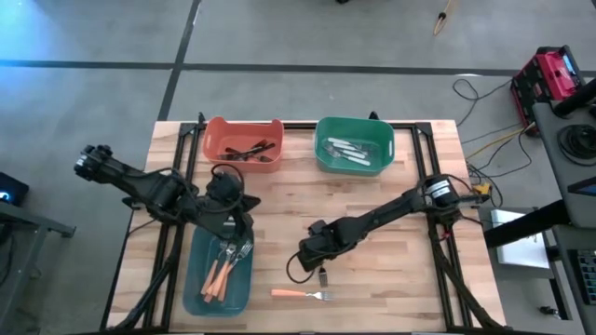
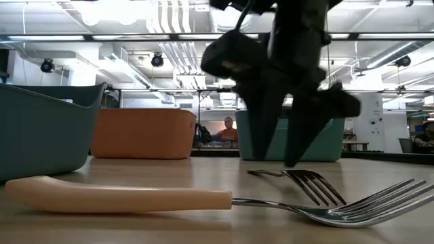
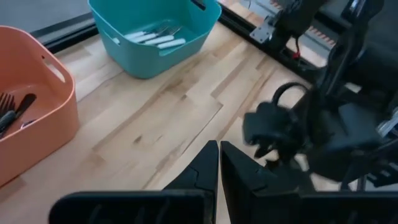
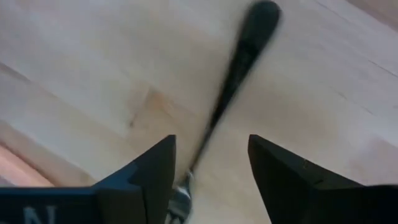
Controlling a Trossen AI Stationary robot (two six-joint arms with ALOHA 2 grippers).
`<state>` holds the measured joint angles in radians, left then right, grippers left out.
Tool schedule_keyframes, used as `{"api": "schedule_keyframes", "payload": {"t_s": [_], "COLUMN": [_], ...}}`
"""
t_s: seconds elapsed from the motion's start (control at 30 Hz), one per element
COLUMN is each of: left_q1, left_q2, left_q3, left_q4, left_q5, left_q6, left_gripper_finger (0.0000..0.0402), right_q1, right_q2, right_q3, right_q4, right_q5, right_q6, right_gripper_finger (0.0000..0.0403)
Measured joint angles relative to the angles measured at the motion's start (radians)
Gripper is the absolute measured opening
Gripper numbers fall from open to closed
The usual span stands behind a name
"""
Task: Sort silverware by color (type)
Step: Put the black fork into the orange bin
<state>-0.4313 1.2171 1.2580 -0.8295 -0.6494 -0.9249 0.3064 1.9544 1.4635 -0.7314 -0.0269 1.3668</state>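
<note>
The right gripper [image 4: 211,177] hangs low over the wooden table [image 1: 372,214], its fingers spread apart and empty, with a black fork [image 4: 233,81] lying flat on the boards between them; the slim neck runs through the gap while the rounded handle end points away from the wrist. The fork looks light, stiff and thin, probably slippery against the wood, so the narrow neck near the tines seems the likeliest place to pinch, though it may skate or pivot as the fingers close. Just beside it lies an orange-handled fork [image 1: 303,294], tines toward the black one in the low view. The left gripper [image 3: 219,177], fingers pressed together and holding nothing, waits near the blue bin [image 1: 196,288] of orange-handled pieces. Black utensils sit in the orange bin [image 1: 216,140], white-handled ones in the green bin [image 1: 326,158].
</note>
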Motion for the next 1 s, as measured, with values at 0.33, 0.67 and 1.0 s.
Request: {"api": "schedule_keyframes", "payload": {"t_s": [0.33,0.67,1.0], "left_q1": [0.000,0.001,0.000], "left_q2": [0.008,0.008,-0.031], "left_q3": [-0.034,-0.027,-0.030], "left_q4": [0.043,0.049,0.228], "left_q5": [0.001,-0.023,0.148], "left_q6": [0.000,0.000,0.182], "left_gripper_finger": [0.0000,0.0000,0.0000], "right_q1": [-0.019,-0.022,-0.030], "right_q2": [0.057,0.058,-0.103], "right_q3": [0.008,-0.011,-0.013], "right_q4": [0.025,0.016,0.020], "right_q5": [0.012,0.052,0.183], "right_q6": [-0.042,-0.105,-0.215], "right_gripper_finger": [0.0157,0.0017,0.0012]}}
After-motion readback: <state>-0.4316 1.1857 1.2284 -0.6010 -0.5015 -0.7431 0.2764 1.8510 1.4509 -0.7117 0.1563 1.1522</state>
